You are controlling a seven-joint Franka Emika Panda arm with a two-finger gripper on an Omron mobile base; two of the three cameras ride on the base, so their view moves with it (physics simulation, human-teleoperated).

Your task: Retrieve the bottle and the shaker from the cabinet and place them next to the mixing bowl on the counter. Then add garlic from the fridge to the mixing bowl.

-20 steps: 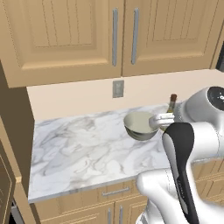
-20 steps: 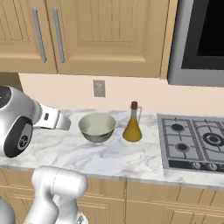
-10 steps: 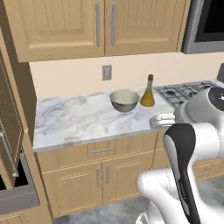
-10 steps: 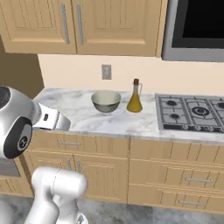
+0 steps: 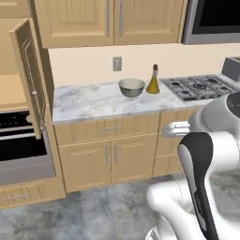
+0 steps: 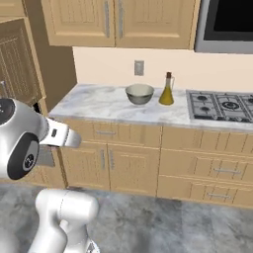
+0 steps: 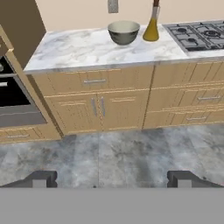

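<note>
The bottle [image 5: 153, 80] stands upright on the marble tabletop [image 5: 89, 101], just beside the bowl [image 5: 131, 87], between it and the stove [image 5: 199, 87]. The fingers [image 7: 41, 179] are spread wide and hold nothing, above the floor [image 7: 113, 151], well apart from the tabletop.

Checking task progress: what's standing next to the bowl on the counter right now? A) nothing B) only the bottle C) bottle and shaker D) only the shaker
B: the bottle stands just beside the bowl on the counter, toward the stove; no shaker can be made out near them.
</note>
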